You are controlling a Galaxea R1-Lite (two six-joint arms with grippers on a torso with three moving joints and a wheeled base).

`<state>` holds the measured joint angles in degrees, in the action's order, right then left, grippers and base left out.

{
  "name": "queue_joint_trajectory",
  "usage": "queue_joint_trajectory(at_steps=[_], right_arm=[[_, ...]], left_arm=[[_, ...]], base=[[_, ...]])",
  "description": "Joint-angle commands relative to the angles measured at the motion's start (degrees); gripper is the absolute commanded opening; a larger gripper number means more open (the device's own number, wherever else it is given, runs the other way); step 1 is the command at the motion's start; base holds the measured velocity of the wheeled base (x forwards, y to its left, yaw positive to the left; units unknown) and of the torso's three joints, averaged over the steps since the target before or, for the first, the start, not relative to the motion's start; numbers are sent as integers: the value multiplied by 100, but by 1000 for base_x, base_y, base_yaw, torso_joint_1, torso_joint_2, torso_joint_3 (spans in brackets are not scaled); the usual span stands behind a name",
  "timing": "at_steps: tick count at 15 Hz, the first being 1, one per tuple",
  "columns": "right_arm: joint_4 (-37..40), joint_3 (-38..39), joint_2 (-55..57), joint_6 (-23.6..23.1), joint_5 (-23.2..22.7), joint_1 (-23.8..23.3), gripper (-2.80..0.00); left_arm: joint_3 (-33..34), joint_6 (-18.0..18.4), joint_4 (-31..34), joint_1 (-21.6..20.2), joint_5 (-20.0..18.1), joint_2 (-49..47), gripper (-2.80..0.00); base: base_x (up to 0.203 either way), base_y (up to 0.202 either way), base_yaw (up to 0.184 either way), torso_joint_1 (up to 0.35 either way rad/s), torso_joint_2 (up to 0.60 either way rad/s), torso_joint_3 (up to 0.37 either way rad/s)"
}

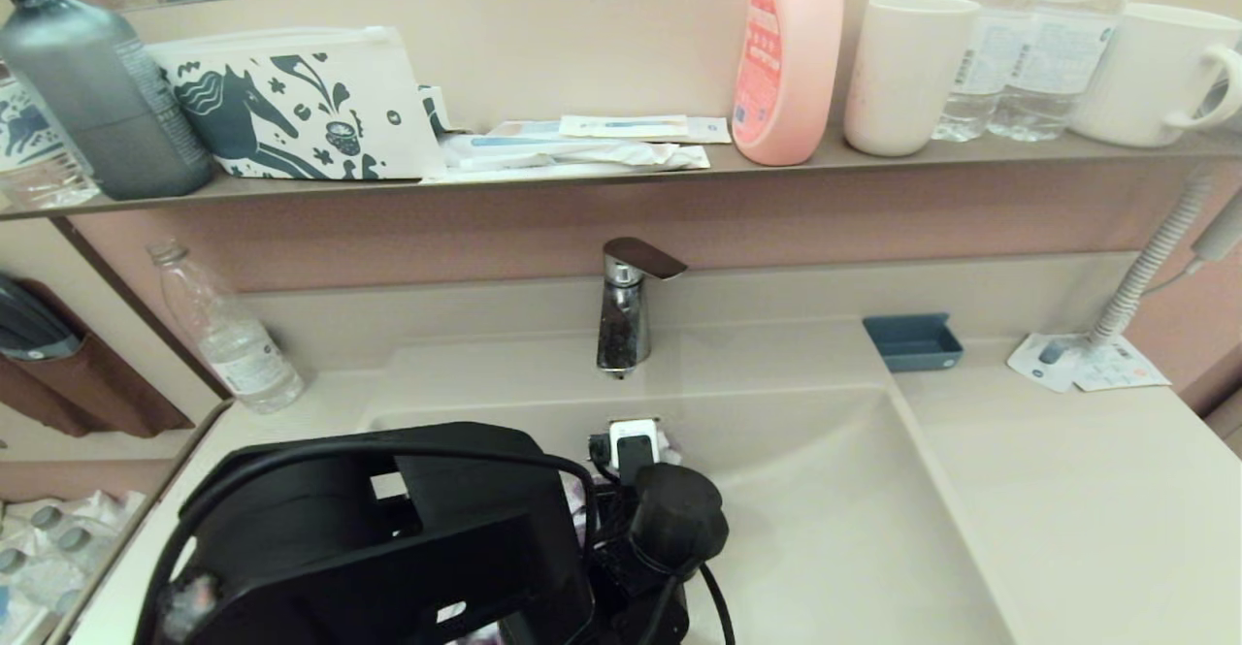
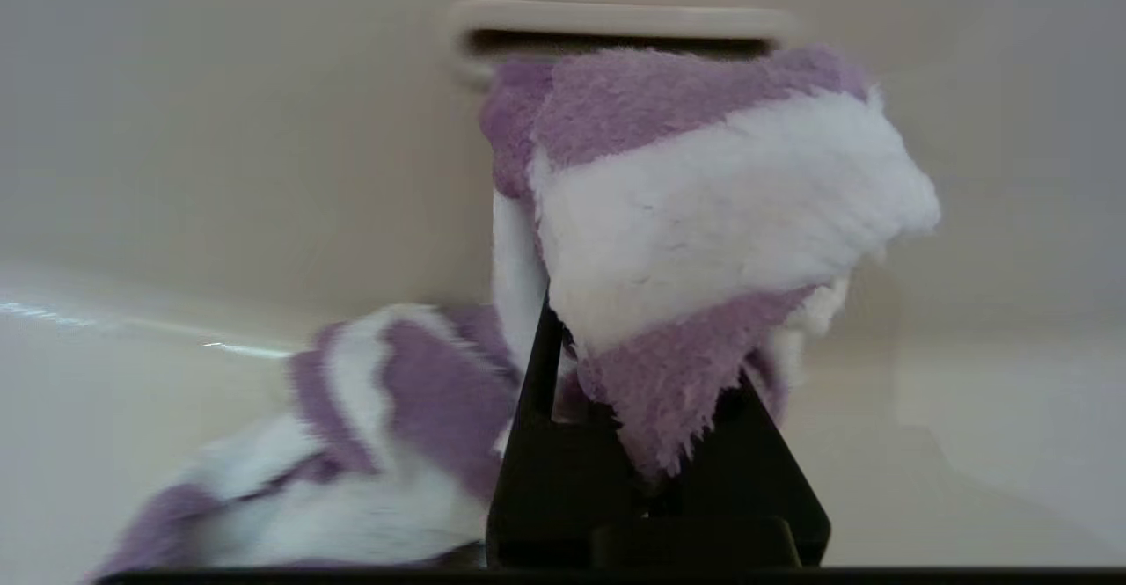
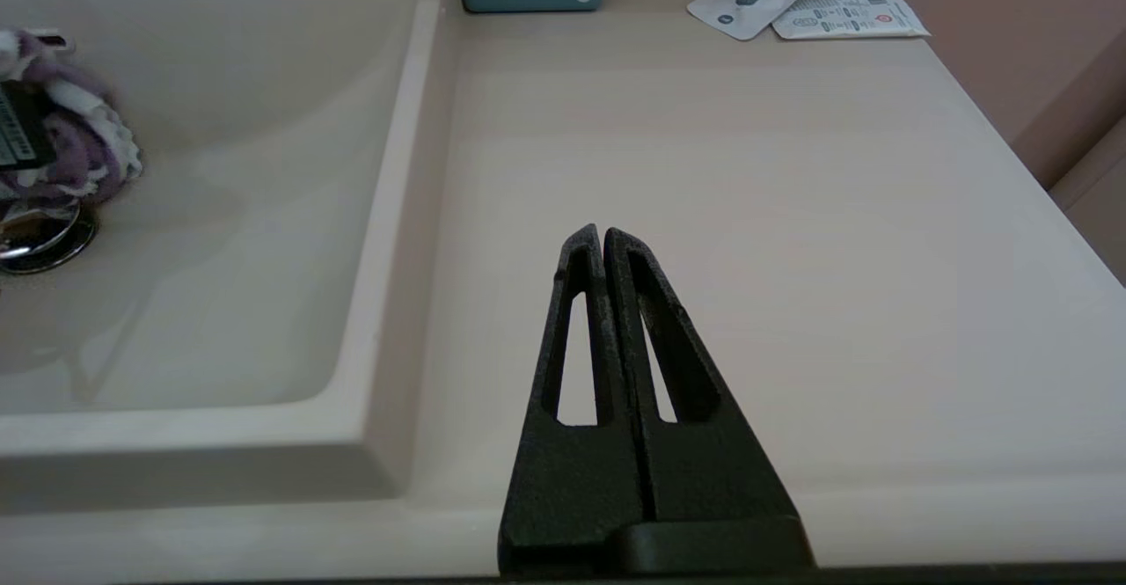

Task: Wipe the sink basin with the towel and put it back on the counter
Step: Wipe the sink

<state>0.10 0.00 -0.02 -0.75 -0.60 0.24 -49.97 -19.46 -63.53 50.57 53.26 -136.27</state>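
Observation:
My left gripper (image 2: 647, 365) is shut on the purple-and-white striped towel (image 2: 704, 207), down inside the beige sink basin (image 2: 220, 171). The bunched cloth is held up against the back wall, just under the overflow slot (image 2: 616, 35), and its other end trails onto the basin floor. In the head view the left arm hides most of the towel and the left gripper (image 1: 633, 453) below the faucet. The right wrist view shows the towel (image 3: 75, 141) above the chrome drain plug (image 3: 40, 237). My right gripper (image 3: 601, 235) is shut and empty over the counter (image 3: 748, 171), right of the basin.
A chrome faucet (image 1: 626, 315) stands behind the basin. A small blue tray (image 1: 912, 342) and paper packets (image 1: 1082, 364) lie at the counter's back right, and a clear bottle (image 1: 228, 335) at the back left. The shelf (image 1: 582, 184) above carries a pouch, bottles and cups.

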Motion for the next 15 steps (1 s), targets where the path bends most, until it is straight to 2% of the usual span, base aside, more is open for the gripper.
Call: queue_joint_trajectory(at_steps=[1, 6, 9, 11, 13, 15], right_arm=[[-1, 0, 2, -4, -2, 2, -280], [-1, 0, 2, -4, -2, 2, -280], [-1, 0, 2, -4, -2, 2, -280], [-1, 0, 2, -4, -2, 2, -280], [-1, 0, 2, -4, -2, 2, -280], [-1, 0, 2, -4, -2, 2, -280]], left_arm=[[216, -14, -48, -103, 6, 191, -280], [1113, -23, -91, -508, -218, 769, -280], [1935, 0, -671, -558, -232, 847, -280], [2501, 193, -1316, -566, -228, 866, -280], [2872, 578, -2011, -596, -213, 947, -280], [2967, 913, -2309, -567, -136, 1145, -280]], base=[[0, 0, 0, 0, 0, 0], [0, 0, 0, 0, 0, 0], [0, 0, 0, 0, 0, 0], [0, 0, 0, 0, 0, 0], [0, 0, 0, 0, 0, 0], [0, 0, 0, 0, 0, 0]])
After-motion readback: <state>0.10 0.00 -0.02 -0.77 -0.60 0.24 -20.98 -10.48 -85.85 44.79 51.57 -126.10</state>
